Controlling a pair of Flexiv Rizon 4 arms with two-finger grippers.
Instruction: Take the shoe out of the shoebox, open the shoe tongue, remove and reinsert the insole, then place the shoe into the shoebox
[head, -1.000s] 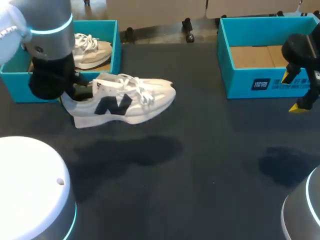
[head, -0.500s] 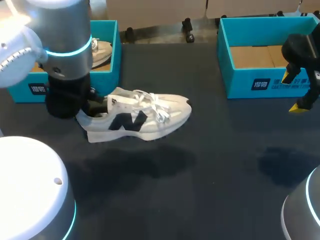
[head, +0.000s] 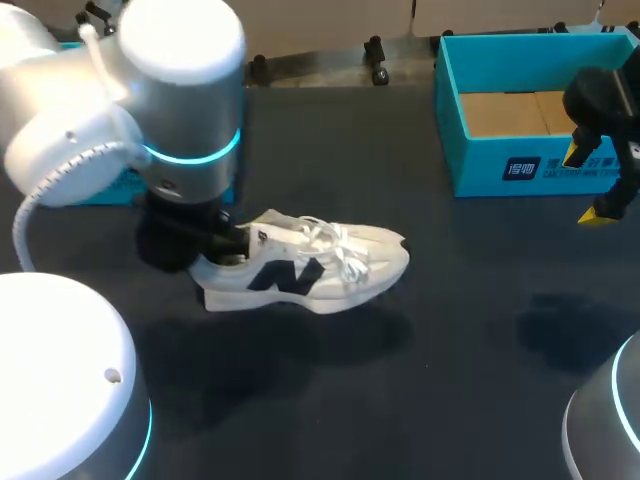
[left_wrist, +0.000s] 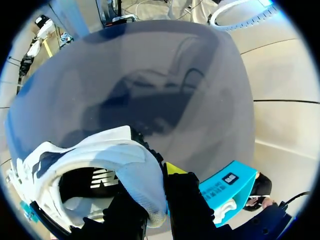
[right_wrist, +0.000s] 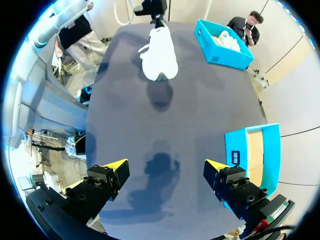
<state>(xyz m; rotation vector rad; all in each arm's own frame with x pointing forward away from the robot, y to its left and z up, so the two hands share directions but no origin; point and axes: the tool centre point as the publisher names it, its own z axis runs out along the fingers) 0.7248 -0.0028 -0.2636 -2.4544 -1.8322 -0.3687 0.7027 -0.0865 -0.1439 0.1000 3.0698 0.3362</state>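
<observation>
Task object: low white fabric sneaker with a dark letter patch on its side and loose white laces. It hangs sole down, toe toward the right edge of the black table, in the left half and about midway between the near and far edges. In the right wrist view its shadow sits apart from it, so it is judged to be held well clear of the surface.

Left gripper: fingers are pinched on the padded heel collar, one inside the shoe and one outside. In the head view this grip is seen below the left arm.

Right gripper: fingers are spread wide with nothing between them. It is held over the right edge, just beside the open turquoise shoebox with a brown card floor at the far right corner.

A second turquoise shoebox, holding another white shoe, is seen at the far left corner.

Handling (judgement):
- Light overall. The upper is soft and the collar compresses under the pinch. The foam sole is stiffer.
- With the heel alone held, the toe is expected to sag or swing.
- The stiff heel back is judged the best hold. The tongue is best taken at its top edge.
- The laces are slack and may snag a finger.
- The insole is taken to be thin and floppy.
</observation>
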